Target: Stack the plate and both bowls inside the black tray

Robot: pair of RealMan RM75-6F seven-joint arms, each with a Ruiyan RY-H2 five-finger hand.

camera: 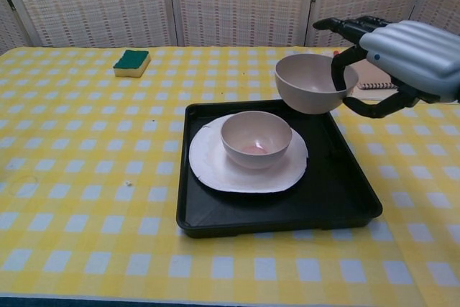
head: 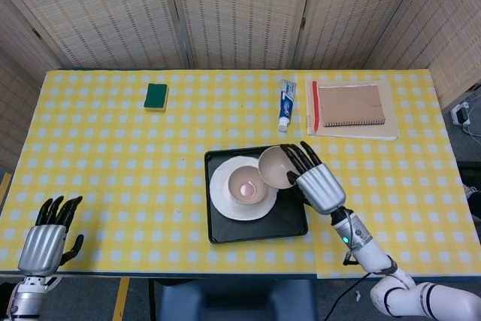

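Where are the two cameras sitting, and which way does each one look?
Head view: high up, looking down on the whole table; shows left hand and right hand.
Chest view: low at the table's near edge, looking across; shows only the right hand.
Both share the black tray, plate and lifted bowl.

I seem to stand in a staged test room, not a real kitchen; woven folding screens (head: 240,13) wall off the desk's far edge; a yellow checked cloth (head: 113,155) covers the desk (head: 451,186); a cable plug (head: 460,113) lies off its right edge.
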